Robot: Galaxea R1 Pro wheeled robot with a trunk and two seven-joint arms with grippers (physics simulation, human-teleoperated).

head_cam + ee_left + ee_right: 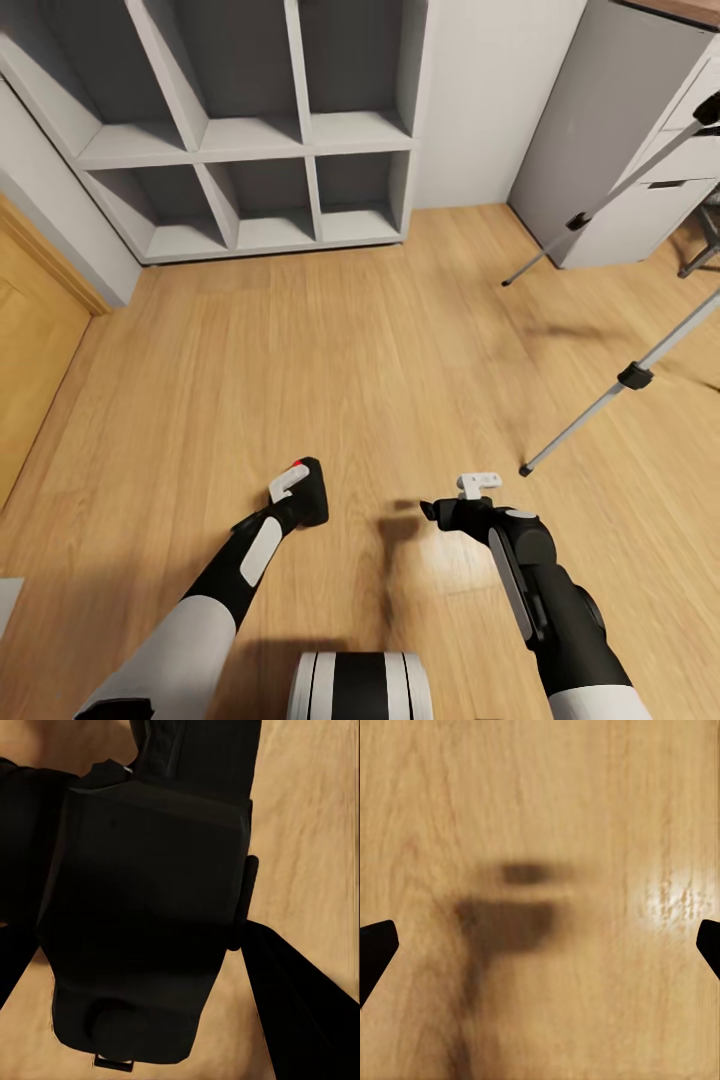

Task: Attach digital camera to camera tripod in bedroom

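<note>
Left hand (300, 492) clamped on digital camera (142, 907), right hand (470, 500) spread apart, camera tripod (630, 380) well right.

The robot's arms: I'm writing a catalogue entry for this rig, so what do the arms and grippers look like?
Both arms are glossy white on the upper segments and black on the forearms, each forearm carrying a long light-grey inlay panel. The left gripper has a pale grey piece near its tip; the right gripper has a small white bracket on its side. In the right wrist view its fingertips look plain black. No cables or lettering are visible.
</note>
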